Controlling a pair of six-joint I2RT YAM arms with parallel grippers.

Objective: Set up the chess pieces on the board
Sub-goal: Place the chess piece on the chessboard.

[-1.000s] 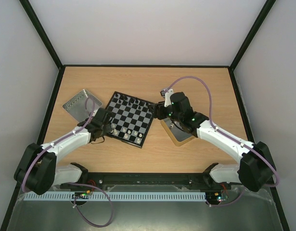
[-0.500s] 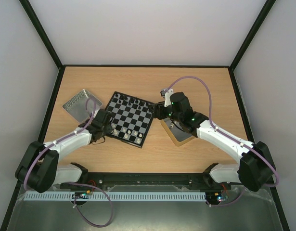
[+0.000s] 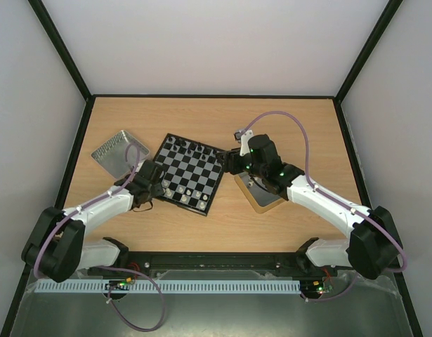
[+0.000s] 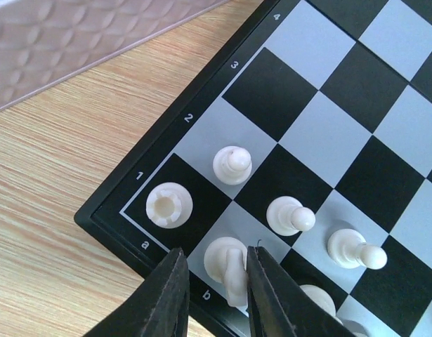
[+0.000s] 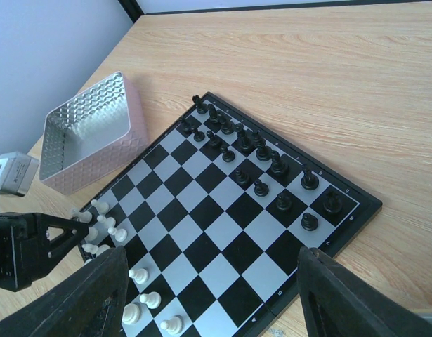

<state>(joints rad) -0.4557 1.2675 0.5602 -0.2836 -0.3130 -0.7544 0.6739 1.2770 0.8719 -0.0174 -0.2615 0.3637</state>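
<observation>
The board (image 3: 190, 173) lies tilted on the table, with black chess pieces (image 5: 258, 151) along its far side and white ones (image 5: 103, 225) along its near-left side. My left gripper (image 4: 216, 251) hovers low over the board's corner, and a white knight (image 4: 228, 267) stands between its slightly parted fingers. The left finger is clear of the knight and the right finger is next to it. A white rook (image 4: 169, 204) sits on the corner square and white pawns (image 4: 289, 215) stand in the row behind. My right gripper (image 5: 210, 256) hangs wide open above the board's right edge, holding nothing.
A rectangular pale pink plastic basket with a grey inside stands just left of the board, close to my left arm. A flat wooden-rimmed tray (image 3: 261, 196) lies under my right arm, to the right of the board. Bare tabletop stretches beyond the board.
My left gripper's jaws have parted from the white knight, which now stands on its square. The right arm has not moved.
</observation>
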